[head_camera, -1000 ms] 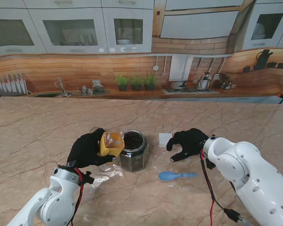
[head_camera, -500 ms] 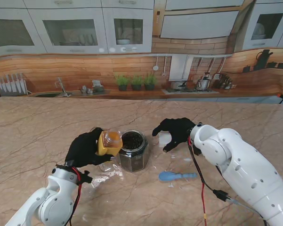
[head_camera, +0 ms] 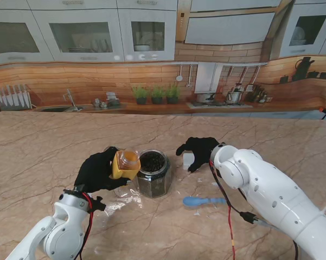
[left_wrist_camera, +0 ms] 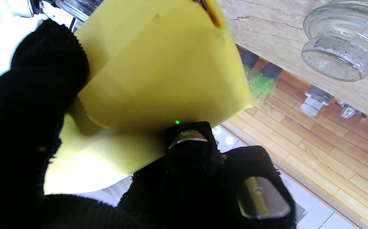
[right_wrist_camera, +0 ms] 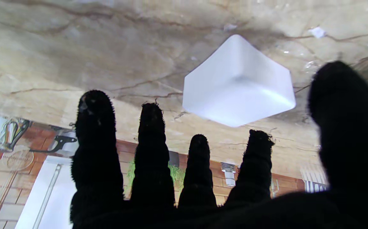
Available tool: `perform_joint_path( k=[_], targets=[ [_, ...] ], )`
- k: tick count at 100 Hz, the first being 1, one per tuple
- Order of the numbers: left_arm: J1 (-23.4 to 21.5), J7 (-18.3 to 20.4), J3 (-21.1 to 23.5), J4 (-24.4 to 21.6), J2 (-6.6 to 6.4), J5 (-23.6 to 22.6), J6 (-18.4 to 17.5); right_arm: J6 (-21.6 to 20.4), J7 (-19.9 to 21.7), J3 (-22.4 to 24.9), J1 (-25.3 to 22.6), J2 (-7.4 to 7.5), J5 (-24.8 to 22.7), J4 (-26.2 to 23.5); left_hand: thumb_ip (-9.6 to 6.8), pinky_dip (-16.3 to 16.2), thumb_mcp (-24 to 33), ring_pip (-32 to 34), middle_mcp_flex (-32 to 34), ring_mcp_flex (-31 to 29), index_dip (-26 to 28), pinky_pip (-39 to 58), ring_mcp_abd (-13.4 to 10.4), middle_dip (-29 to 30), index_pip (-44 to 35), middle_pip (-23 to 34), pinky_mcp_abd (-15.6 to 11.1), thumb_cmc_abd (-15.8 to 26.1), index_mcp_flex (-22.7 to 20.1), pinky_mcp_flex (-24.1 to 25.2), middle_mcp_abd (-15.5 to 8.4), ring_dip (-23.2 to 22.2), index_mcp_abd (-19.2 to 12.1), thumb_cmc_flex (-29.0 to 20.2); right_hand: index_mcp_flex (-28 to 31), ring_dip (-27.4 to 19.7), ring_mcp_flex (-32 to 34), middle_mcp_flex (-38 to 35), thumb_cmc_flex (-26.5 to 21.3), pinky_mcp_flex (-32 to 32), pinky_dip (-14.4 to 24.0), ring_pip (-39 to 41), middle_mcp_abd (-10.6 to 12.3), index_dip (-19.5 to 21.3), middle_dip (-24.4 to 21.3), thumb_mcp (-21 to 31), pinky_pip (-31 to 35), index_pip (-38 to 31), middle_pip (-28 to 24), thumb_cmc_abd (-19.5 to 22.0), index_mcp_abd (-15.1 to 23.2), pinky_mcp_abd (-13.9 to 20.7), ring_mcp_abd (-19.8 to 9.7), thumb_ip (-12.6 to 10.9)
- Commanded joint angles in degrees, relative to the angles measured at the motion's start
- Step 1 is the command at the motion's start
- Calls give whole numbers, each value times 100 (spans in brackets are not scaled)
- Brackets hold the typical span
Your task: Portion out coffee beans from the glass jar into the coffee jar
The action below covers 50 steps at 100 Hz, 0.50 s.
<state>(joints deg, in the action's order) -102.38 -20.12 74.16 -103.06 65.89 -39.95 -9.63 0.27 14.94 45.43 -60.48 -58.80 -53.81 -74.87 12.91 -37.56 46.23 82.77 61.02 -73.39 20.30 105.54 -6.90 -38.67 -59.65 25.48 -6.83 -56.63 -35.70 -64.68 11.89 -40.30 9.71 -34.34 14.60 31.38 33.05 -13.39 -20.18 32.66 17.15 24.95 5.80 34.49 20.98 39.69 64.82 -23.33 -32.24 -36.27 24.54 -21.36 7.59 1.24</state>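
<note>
On the stand view, left hand point(head_camera: 100, 170) grasps yellow jar point(head_camera: 127, 164), tilted beside bean jar point(head_camera: 153, 173); spoon point(head_camera: 203, 202) lies nearer me than right hand point(head_camera: 198, 151). Left wrist: fingers point(left_wrist_camera: 190, 152) clasp yellow jar. Right wrist: released fingers point(right_wrist_camera: 152, 140) flank white cube point(right_wrist_camera: 238, 82).

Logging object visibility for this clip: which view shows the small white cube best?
The right wrist view: the white cube fills much of the frame, sharp, resting on the marble beyond the open right hand. The stand view shows it only small and partly hidden by that hand. The left wrist view does not show it.
</note>
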Motion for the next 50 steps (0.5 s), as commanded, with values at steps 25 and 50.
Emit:
perform_joint_path(
  k=[25, 50],
  targets=[
    [-44, -15, 9, -5, 17, 2, -28, 24, -206, -345, 79, -84, 96, 308, -1014, 21, 1562, -209, 801, 29, 396, 1120, 365, -355, -1282, 581, -694, 1016, -626, 125, -546, -2, -1483, -1146, 568, 751, 1016, 115, -590, 977, -97, 844, 512, 167, 696, 1718, 455, -423, -1436, -728, 217, 487, -595, 543],
    [-44, -43, 18, 8, 20, -4, -50, 13, -876, -393, -91, -174, 200, 590, -1018, 21, 1558, -210, 800, 29, 397, 1120, 360, -353, -1282, 578, -694, 1020, -622, 125, -542, -2, -1486, -1143, 1464, 1390, 2713, -1800, -1274, 2223, -335, 1411, 689, 484, 1158, 2435, 667, -2119, -2116, -931, 501, 2089, -1509, 1063]
  ],
)
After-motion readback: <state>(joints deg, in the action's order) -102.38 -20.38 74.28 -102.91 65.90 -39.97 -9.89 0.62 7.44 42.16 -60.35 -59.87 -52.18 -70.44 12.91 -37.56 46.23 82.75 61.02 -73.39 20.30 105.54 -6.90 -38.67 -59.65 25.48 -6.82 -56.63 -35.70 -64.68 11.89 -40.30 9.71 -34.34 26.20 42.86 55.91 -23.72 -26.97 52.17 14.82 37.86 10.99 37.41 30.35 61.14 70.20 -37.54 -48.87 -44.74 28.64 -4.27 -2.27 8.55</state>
